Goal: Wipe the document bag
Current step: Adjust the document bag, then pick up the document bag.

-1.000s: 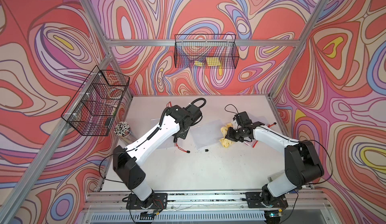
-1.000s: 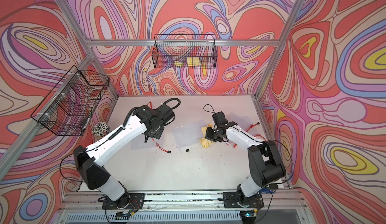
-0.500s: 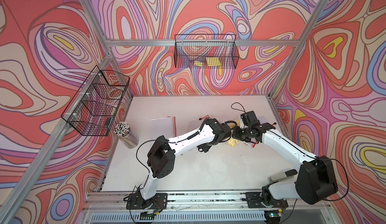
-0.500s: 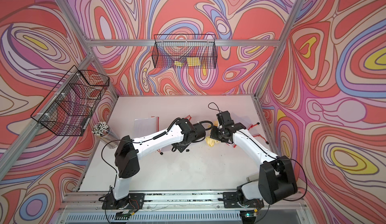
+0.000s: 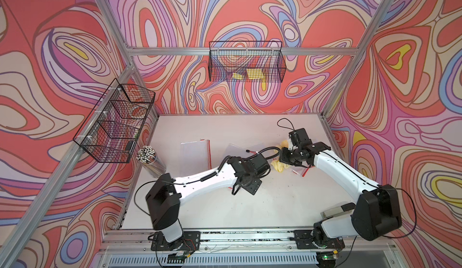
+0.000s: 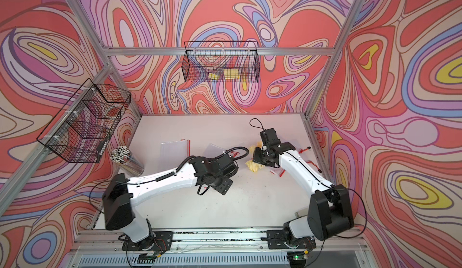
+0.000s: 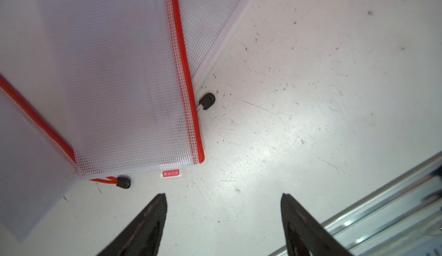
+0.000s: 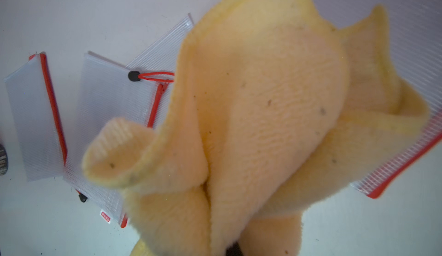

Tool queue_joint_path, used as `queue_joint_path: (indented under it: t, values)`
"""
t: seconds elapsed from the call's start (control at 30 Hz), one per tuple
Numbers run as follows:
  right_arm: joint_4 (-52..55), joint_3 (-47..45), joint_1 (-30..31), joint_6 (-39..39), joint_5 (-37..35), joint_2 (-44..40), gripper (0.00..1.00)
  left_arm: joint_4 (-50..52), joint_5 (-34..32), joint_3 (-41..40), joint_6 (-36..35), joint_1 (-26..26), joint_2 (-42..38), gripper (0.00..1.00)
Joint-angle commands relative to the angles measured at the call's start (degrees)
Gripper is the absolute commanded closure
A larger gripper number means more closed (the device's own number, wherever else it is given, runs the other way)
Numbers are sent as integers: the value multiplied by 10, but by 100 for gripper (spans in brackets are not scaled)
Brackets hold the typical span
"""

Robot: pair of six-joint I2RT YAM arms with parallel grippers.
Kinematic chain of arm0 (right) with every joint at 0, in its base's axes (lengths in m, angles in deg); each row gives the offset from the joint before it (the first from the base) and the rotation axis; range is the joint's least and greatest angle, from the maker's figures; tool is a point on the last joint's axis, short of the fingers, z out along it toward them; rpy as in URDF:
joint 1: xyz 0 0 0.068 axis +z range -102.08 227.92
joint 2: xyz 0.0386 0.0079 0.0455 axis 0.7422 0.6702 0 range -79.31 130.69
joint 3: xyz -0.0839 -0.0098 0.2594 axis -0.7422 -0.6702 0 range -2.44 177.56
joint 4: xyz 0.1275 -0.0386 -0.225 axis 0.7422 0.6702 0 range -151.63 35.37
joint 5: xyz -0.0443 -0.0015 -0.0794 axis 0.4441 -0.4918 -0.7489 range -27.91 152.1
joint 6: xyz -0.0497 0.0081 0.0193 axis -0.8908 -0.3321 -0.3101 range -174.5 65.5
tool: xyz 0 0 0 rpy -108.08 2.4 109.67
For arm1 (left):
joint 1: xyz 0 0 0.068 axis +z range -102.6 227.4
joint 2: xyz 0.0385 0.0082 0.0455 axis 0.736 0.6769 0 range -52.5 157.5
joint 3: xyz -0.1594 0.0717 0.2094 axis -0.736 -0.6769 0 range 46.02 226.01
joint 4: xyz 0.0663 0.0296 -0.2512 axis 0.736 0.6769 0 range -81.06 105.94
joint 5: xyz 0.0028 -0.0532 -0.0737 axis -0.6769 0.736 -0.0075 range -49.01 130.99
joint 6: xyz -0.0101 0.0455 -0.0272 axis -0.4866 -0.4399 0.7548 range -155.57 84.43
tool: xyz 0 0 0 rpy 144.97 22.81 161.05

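Yellow cloth, fuzzy and flecked with dirt, fills most of the right wrist view. It hangs bunched from the right tool, whose jaws are clamped on it. In both top views the cloth hangs just right of centre above the white worktop.

A clear mesh document bag with a red zip lies flat in the upper left of the left wrist view, overlapping other bags of the same kind. It has a small red label at its corner and a black zip pull beside it. The left tool has its fingers well apart over bare, scuffed worktop near that corner, touching nothing.

A second bag lies left of centre in a top view. A third bag shows at the right edge of the right wrist view, partly behind the cloth.
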Motion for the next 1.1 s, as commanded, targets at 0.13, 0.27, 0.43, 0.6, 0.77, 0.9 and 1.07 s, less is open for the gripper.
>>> queue_joint_path:
  t: [0.13, 0.27, 0.43, 0.6, 0.77, 0.9, 1.07]
  values:
    - [-8, 176, 111, -25, -49, 184, 100, -244, 115, -275, 160, 159, -232, 17]
    - [35, 277, 139, -49, -135, 289, 100, -368, 190, -424, 258, 239, -329, 23]
    - [51, 331, 142, -63, -135, 377, 100, -457, 219, -521, 333, 250, -361, 25]
    - [44, 330, 142, -69, -139, 409, 100, -597, 230, -606, 431, 251, -357, 33]
    - [31, 324, 142, -62, -120, 423, 100, -613, 202, -636, 471, 251, -351, 39]
    - [16, 307, 142, -50, -106, 421, 100, -650, 172, -667, 489, 251, -358, 39]
    - [14, 294, 142, -49, -103, 415, 100, -695, 138, -686, 509, 251, -349, 39]
